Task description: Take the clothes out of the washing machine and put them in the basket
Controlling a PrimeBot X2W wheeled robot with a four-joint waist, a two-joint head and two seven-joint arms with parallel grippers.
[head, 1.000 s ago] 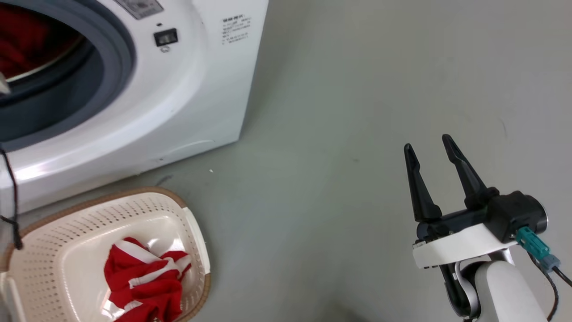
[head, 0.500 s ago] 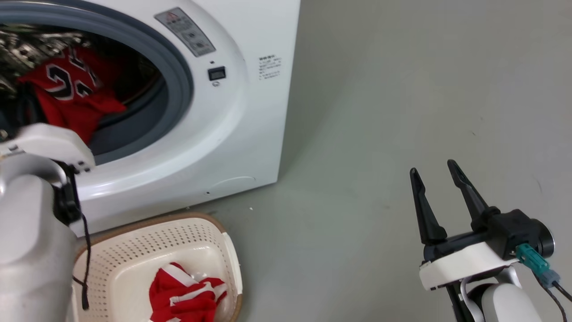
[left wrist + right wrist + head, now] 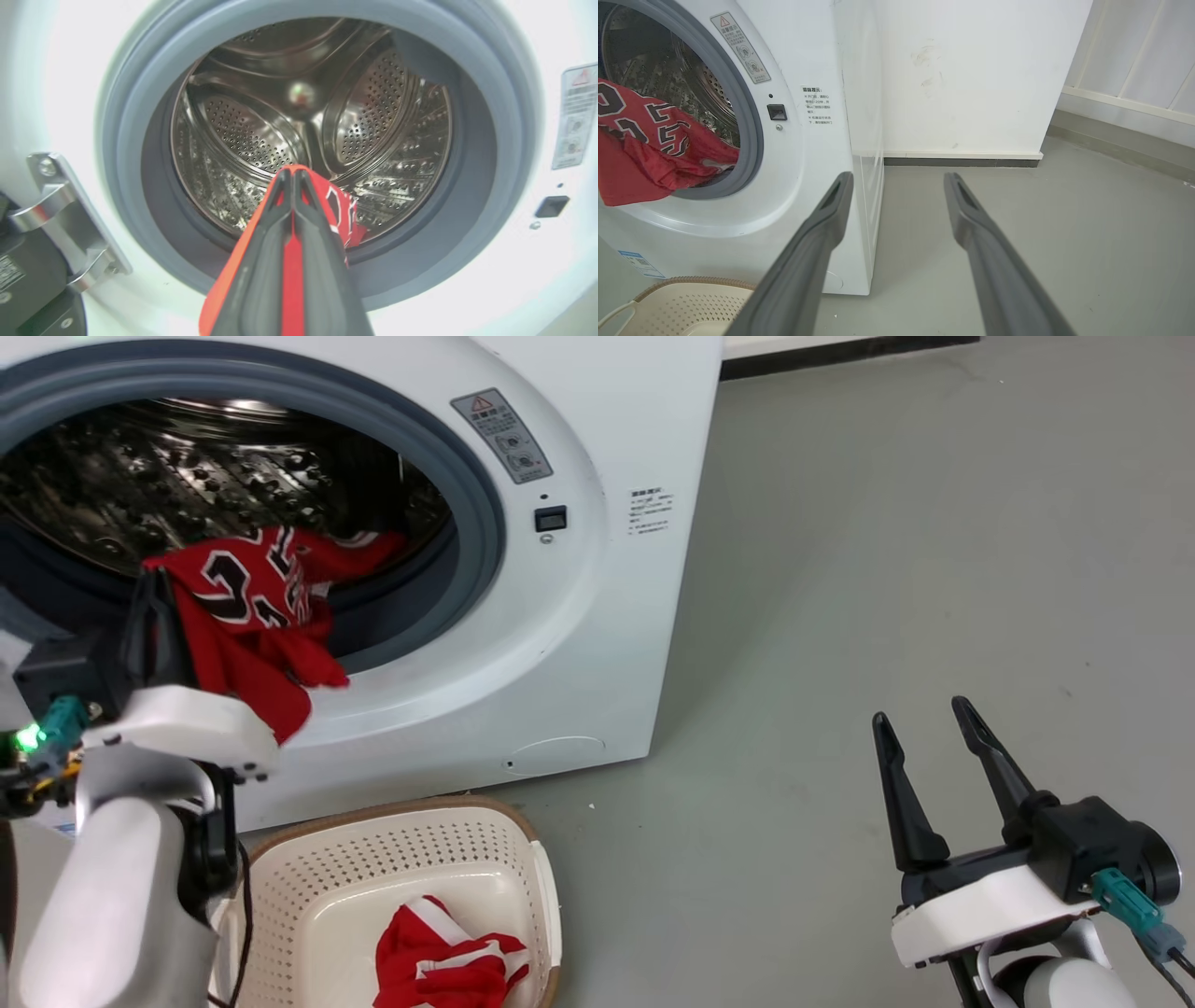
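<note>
Hanging out over the lower lip of the washing machine's round grey-rimmed opening, the red jersey with black-and-white numbers trails from the steel drum down onto the white front panel. The left gripper is clamped on the jersey. The left wrist view shows its two dark fingers pressed together, pointed into the drum, with red cloth between them and on either side. In the head view that gripper sits at the left part of the opening, and the cloth drapes to its right.

Below the machine's front, on the grey floor, stands the cream basket. Its brown rim is near the machine's bottom edge, and whether they touch cannot be told. A crumpled red garment with white stripes lies in the bottom of the basket, toward its right wall.

The right gripper hovers over the floor well to the right of the machine and the basket, fingers spread apart and holding nothing. A warning label sits at the opening's upper right edge, with a small dark latch slot just below it.
</note>
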